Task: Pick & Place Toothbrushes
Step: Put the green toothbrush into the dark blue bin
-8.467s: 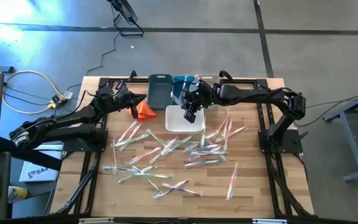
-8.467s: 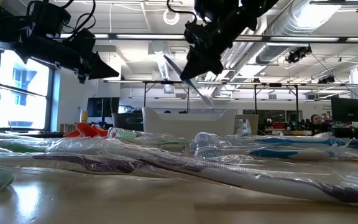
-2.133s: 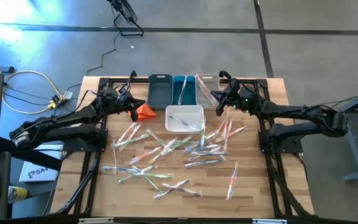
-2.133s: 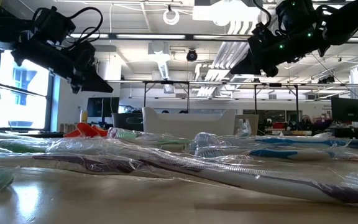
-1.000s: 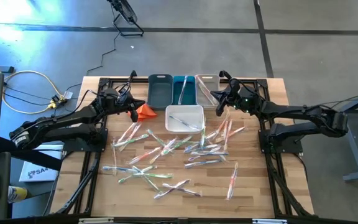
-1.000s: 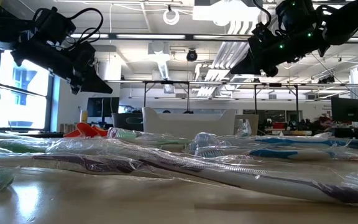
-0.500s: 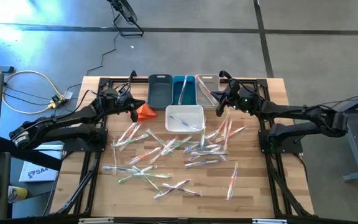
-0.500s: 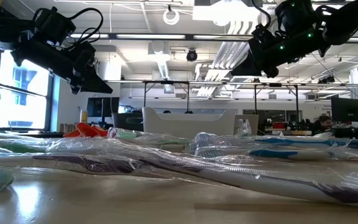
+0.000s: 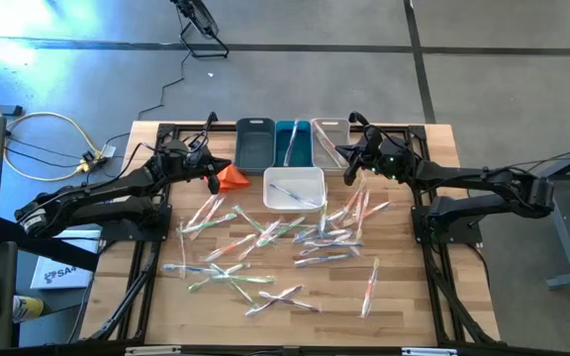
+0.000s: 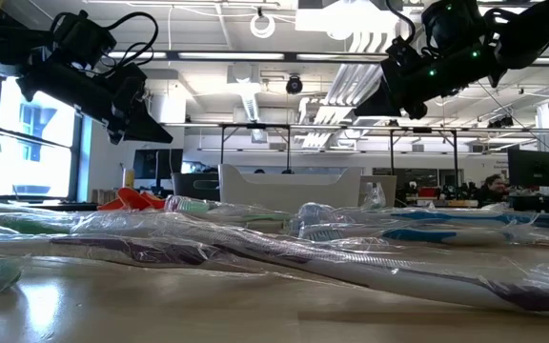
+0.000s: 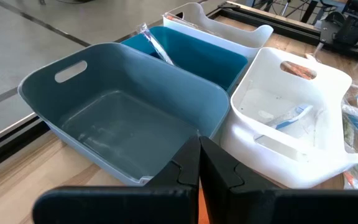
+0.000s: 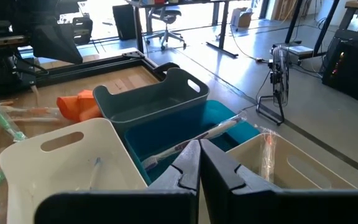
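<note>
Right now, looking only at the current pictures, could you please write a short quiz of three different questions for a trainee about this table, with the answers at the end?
1. True or false: the grey-blue bin holds several toothbrushes.
2. Which bin has a blue-handled toothbrush lying in it?
A. the teal bin
B. the white bin
C. the pale bin
3. Fill in: the orange cloth lies on the table just ahead of the ____ gripper.

Key:
1. False; it looks empty.
2. B.
3. Left. The left gripper is shut and empty beside the cloth; the right gripper is also shut and empty, beside the pale bin.
</note>
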Tool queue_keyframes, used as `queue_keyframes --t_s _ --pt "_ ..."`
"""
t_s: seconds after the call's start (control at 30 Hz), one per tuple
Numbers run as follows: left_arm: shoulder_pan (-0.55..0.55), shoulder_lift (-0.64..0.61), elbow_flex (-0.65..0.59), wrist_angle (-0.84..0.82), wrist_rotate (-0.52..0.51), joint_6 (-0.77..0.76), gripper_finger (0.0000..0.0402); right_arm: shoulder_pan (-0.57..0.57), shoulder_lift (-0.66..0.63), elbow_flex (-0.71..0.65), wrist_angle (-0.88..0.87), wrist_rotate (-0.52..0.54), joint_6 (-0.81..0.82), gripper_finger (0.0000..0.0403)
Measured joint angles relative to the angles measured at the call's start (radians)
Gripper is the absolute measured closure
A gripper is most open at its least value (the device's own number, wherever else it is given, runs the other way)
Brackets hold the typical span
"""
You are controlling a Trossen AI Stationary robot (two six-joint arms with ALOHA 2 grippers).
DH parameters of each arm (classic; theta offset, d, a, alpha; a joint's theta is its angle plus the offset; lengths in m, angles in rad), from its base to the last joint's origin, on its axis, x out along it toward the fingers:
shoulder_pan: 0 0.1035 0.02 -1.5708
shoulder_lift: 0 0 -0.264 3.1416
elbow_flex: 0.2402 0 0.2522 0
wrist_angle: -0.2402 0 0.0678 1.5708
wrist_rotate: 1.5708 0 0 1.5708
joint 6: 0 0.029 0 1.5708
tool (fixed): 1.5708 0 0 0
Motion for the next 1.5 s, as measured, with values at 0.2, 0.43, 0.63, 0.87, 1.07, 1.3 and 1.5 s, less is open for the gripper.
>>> queue_keyframes --t_s 0.2,0.43,0.63,0.87,1.07,1.3,1.5 --pt "0.000 0.000 0.000 0.000 0.000 0.000 0.0402 0.000 0.000 0.000 -0.032 -0.007 0.000 0.0400" --pt "0.000 0.000 0.000 0.000 0.000 0.000 0.0402 0.000 0.000 0.000 -0.068 -0.003 0.000 0.0400" --pt "0.000 0.000 0.000 0.000 -0.011 0.056 0.0402 0.000 0.000 0.000 -0.086 -0.002 0.000 0.0400" --pt "0.000 0.000 0.000 0.025 0.003 -0.070 0.0402 0.000 0.000 0.000 -0.100 0.000 0.000 0.0400" --pt "0.000 0.000 0.000 0.023 0.019 -0.342 0.0402 0.000 0.000 0.000 -0.099 0.000 0.000 0.0401" --pt "0.000 0.000 0.000 0.018 0.019 -0.340 0.0402 0.000 0.000 0.000 -0.098 0.000 0.000 0.0401" --pt "0.000 0.000 0.000 0.009 0.017 -0.331 0.0402 0.000 0.000 0.000 -0.098 0.004 0.000 0.0401"
